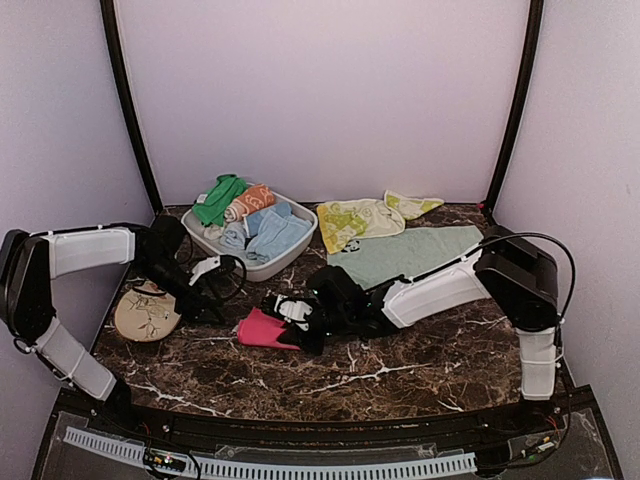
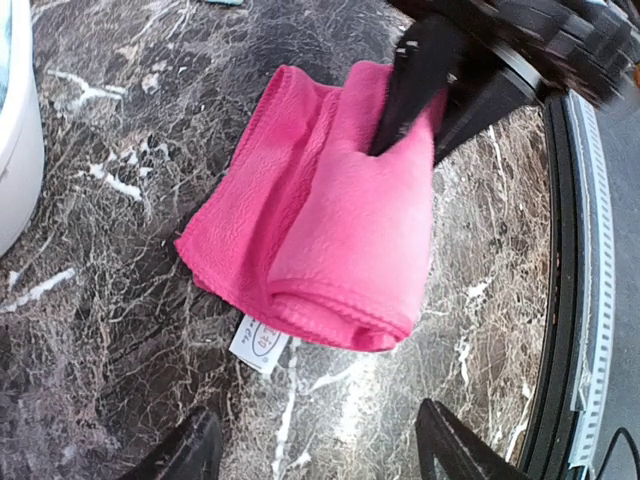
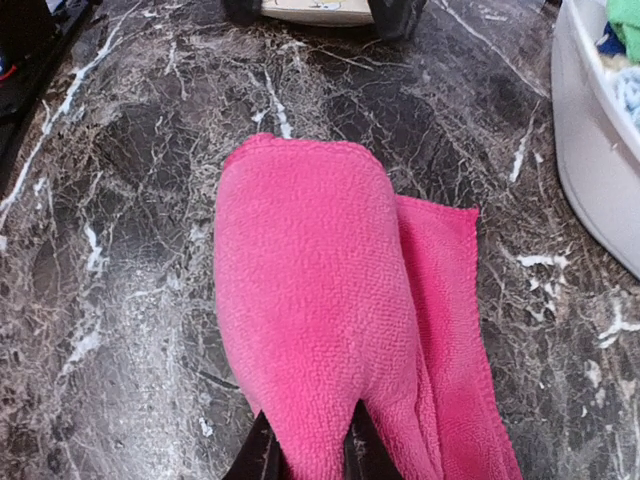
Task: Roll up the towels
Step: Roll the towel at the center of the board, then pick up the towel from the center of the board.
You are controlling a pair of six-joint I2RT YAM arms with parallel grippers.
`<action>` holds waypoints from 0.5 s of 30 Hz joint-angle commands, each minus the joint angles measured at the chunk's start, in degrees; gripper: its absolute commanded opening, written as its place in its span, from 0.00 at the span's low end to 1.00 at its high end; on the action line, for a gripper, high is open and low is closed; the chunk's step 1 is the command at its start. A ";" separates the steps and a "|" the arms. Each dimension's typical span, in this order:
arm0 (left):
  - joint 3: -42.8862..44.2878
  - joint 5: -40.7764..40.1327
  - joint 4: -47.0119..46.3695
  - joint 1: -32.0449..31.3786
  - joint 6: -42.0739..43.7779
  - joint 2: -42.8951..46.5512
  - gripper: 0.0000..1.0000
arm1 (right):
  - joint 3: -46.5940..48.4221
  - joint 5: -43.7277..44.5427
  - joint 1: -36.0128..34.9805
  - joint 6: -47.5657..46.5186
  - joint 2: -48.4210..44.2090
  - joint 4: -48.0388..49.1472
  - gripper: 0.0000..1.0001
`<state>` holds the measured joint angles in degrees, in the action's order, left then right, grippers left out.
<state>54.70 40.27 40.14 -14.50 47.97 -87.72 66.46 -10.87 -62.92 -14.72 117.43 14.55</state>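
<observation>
Fingers [image 3: 262,458] of the right gripper [image 3: 305,450] are pressing together on the hot-pink towel [image 3: 310,290], pinching its right-hand end, and from the left wrist view the same black fingers are digging into the cloth. The towel is lying as a thick, partly rolled bundle with a flat flap sticking out along one side and a small white label [image 2: 258,343] poking from under its edge. It is resting on the dark marble table [image 1: 400,370], a little left of the middle and towards the near side. The left gripper [image 2: 315,440] is hanging just left of the towel, its jaws standing spread with nothing between them and not touching the cloth. Further left, a round tan disc [image 1: 147,312] is lying flat near the left arm. Behind, a white basin [image 1: 260,272] is holding green, orange and blue cloths. To the right of it, the yellow-lime patterned towel [image 1: 355,220] is lying spread at the far side, and the pale mint towel [image 1: 400,255] is lying just in front of it, partly under the right arm.
</observation>
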 commanded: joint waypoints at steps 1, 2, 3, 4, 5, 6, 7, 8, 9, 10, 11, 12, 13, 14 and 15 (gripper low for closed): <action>-1.09 -1.06 0.36 -1.77 3.37 4.74 0.69 | 5.98 -16.85 4.34 9.17 6.72 -21.54 0.00; -0.94 -2.15 0.57 -3.54 3.52 5.42 0.69 | 7.82 -19.45 5.36 10.91 8.04 -23.55 0.00; -1.11 -4.00 0.48 -6.80 3.80 6.51 0.68 | 9.70 -22.16 6.44 12.45 9.41 -25.78 0.00; -1.66 -5.99 -0.29 -9.40 4.08 7.36 0.68 | 11.26 -25.72 7.37 13.76 10.74 -27.57 0.00; -2.39 -7.74 -1.58 -11.95 4.07 8.20 0.68 | 12.41 -28.46 8.12 15.23 12.07 -28.90 0.00; -3.25 -8.93 -3.19 -13.90 4.03 8.87 0.68 | 13.41 -30.40 8.73 16.32 13.40 -30.20 0.00; -4.18 -10.37 -5.48 -15.94 3.90 9.37 0.68 | 14.11 -31.22 9.11 17.43 14.39 -30.97 0.00; -5.14 -13.09 -7.94 -17.96 3.83 9.56 0.69 | 14.49 -31.96 9.55 19.02 15.42 -31.33 0.00; -6.14 -15.18 -10.17 -19.88 3.88 9.40 0.70 | 14.66 -32.68 9.95 20.07 16.02 -31.49 0.00; -6.87 -17.14 -11.95 -21.92 4.20 8.76 0.70 | 14.75 -33.00 10.26 21.37 16.34 -31.07 0.00; -7.27 -18.78 -13.39 -23.59 4.47 7.81 0.71 | 14.61 -33.38 10.52 22.67 16.61 -30.49 0.00; -7.68 -20.89 -15.57 -25.00 4.37 6.71 0.71 | 14.58 -33.82 10.79 23.45 16.64 -30.12 0.00; -8.20 -23.48 -18.08 -26.26 4.32 5.68 0.71 | 14.46 -34.08 10.98 24.46 16.57 -29.46 0.00; -8.87 -26.11 -21.40 -27.34 4.51 4.81 0.71 | 14.41 -34.39 11.18 25.36 16.57 -29.00 0.00; -9.67 -28.38 -24.91 -28.16 4.79 4.28 0.71 | 14.67 -34.86 11.42 26.00 16.67 -28.81 0.00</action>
<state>47.59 22.98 27.31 -39.79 51.48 -81.19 84.27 -44.45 -51.37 4.71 128.68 -2.00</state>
